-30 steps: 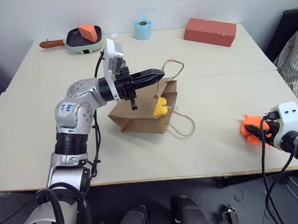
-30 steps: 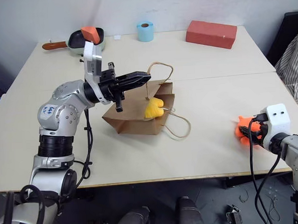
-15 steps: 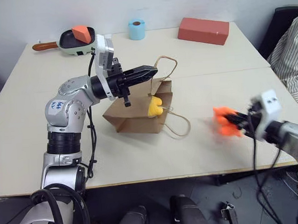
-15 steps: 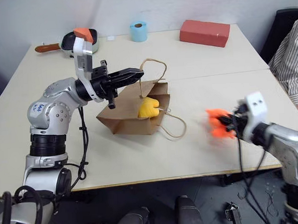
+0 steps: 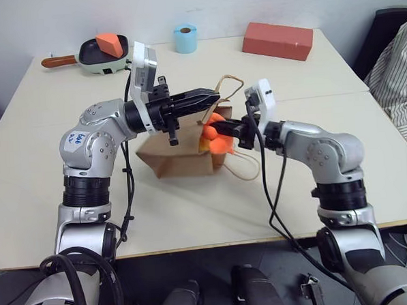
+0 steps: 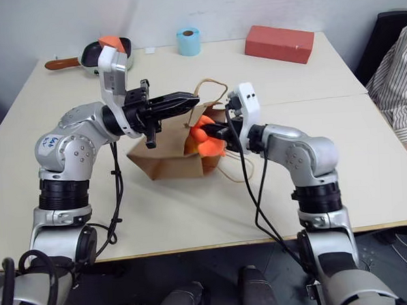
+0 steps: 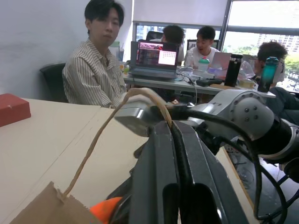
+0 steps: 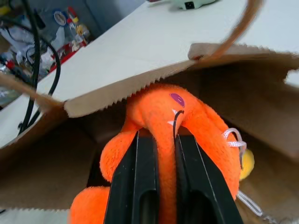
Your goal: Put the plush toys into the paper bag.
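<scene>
You have two plush toys and one paper bag lying on its side on the desk, its mouth facing your right arm. Your right end effector is clamped narrow on the orange plush toy, holding it right at the bag's mouth. The yellow plush toy sits inside the bag, just behind the orange one. Your left end effector is pinched shut on one twine handle, lifting the bag's upper lip. Farther back on the desk you have one red brick, one blue tape roll and one pan carrying one orange block.
</scene>
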You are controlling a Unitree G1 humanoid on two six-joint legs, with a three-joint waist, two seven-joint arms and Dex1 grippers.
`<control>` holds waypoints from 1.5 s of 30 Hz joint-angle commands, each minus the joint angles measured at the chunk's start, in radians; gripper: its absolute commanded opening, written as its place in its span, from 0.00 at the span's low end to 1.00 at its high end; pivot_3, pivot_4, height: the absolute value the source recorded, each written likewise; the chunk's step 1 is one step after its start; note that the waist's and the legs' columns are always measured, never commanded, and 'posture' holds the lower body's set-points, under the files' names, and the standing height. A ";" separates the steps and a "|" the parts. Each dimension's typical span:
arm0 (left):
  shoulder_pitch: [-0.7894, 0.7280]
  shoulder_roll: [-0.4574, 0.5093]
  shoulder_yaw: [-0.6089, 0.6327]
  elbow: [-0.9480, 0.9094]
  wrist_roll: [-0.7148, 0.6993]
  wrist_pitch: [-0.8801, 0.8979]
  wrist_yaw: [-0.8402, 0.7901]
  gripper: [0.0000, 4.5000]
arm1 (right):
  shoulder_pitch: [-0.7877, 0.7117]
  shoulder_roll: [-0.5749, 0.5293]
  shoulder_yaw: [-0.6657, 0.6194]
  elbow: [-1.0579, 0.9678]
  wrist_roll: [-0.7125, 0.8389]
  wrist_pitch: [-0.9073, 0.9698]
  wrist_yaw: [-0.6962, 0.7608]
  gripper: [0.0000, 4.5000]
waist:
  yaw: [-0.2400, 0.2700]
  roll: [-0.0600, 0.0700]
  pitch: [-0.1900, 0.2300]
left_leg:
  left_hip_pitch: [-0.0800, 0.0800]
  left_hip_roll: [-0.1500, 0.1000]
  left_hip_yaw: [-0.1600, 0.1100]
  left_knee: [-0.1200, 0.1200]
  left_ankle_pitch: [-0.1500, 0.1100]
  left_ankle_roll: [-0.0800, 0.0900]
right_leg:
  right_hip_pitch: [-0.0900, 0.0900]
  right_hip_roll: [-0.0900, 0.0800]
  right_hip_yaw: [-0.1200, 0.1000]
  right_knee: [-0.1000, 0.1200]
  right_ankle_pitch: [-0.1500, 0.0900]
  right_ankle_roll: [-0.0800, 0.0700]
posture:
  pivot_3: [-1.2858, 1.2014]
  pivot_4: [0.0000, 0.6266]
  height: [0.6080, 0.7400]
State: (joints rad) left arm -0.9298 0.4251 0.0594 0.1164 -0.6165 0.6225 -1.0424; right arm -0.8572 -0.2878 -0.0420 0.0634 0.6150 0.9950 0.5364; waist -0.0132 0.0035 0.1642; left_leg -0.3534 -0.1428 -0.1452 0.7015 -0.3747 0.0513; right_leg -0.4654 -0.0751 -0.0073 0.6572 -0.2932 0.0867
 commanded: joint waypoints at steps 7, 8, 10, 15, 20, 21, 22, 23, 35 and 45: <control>-0.028 0.001 0.008 -0.046 -0.027 -0.003 -0.004 0.00 | -0.114 0.122 0.069 0.243 -0.097 -0.150 0.032 0.00 | -0.021 0.000 0.000 | 0.000 0.000 -0.002 0.003 0.000 0.000 | 0.000 0.000 -0.002 0.002 0.000 0.000 | 0.52 0.24 1.00; -0.028 -0.001 0.007 -0.048 -0.027 -0.004 -0.003 0.00 | -0.128 0.138 0.067 0.274 -0.109 -0.169 0.026 0.00 | -0.022 0.000 0.000 | 0.000 0.000 -0.002 0.003 0.000 0.000 | 0.000 0.000 -0.002 0.002 0.000 0.000 | 0.52 0.24 1.00; -0.025 -0.004 0.006 -0.050 -0.027 -0.005 -0.001 0.00 | -0.154 0.166 0.050 0.334 -0.125 -0.201 0.004 0.00 | -0.023 0.000 0.000 | 0.000 0.000 -0.002 0.004 0.000 0.000 | 0.000 0.000 -0.002 0.002 0.000 0.000 | 0.52 0.24 1.00; -0.018 -0.007 0.010 -0.047 -0.022 -0.011 0.004 0.00 | -0.171 0.201 0.061 0.427 -0.191 -0.283 -0.019 0.08 | -0.026 0.001 0.000 | 0.000 0.000 -0.004 0.004 0.000 0.000 | 0.000 -0.001 -0.003 0.003 0.000 0.000 | 0.52 0.24 1.00; -0.021 -0.003 0.014 -0.013 -0.002 -0.034 0.005 0.00 | -0.134 0.194 0.069 0.362 -0.190 -0.244 0.014 0.45 | -0.028 0.001 0.000 | 0.000 0.000 -0.004 0.004 0.000 0.000 | 0.000 -0.001 -0.003 0.003 0.000 0.000 | 0.52 0.24 1.00; -0.022 -0.002 0.014 -0.002 0.003 -0.040 0.004 0.00 | -0.124 0.185 0.067 0.320 -0.180 -0.220 0.017 0.54 | -0.029 0.001 -0.001 | 0.000 0.000 -0.004 0.004 0.000 0.000 | 0.000 -0.001 -0.003 0.003 0.000 0.000 | 0.52 0.24 1.00; -0.023 -0.002 0.014 0.007 0.007 -0.047 0.004 0.00 | -0.109 0.172 0.063 0.263 -0.165 -0.187 0.021 0.62 | -0.029 0.001 -0.001 | 0.000 0.000 -0.005 0.004 0.000 0.000 | 0.000 -0.001 -0.003 0.003 0.000 0.000 | 0.52 0.24 1.00; -0.023 -0.002 0.013 0.015 0.009 -0.053 0.003 0.00 | -0.096 0.159 0.059 0.209 -0.150 -0.153 0.024 0.70 | -0.029 0.001 -0.001 | 0.000 0.000 -0.005 0.004 0.000 0.000 | 0.000 -0.001 -0.003 0.003 0.000 0.000 | 0.52 0.24 1.00; -0.040 -0.018 0.013 0.083 0.035 -0.110 0.009 0.00 | 0.141 -0.093 -0.133 -0.418 0.060 0.280 -0.033 0.99 | -0.007 0.001 -0.001 | -0.002 -0.001 -0.006 0.003 0.000 0.000 | 0.000 -0.001 -0.003 0.001 0.000 0.000 | 0.52 0.24 1.00; -0.044 -0.038 0.005 0.082 0.034 -0.124 0.006 0.00 | 0.456 0.086 -0.540 -0.606 0.191 0.619 -0.213 0.99 | 0.003 0.001 -0.001 | -0.002 -0.001 -0.003 0.001 0.000 0.000 | 0.000 -0.001 0.000 0.001 0.000 0.000 | 0.52 0.24 1.00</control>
State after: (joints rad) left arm -0.9450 0.3910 0.0586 0.2167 -0.5812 0.5162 -1.0359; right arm -0.4042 -0.2253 -0.5522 -0.5164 0.7819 1.6052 0.3588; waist -0.0105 0.0046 0.1636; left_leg -0.3548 -0.1439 -0.1473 0.7021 -0.3749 0.0515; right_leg -0.4655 -0.0762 -0.0068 0.6585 -0.2933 0.0865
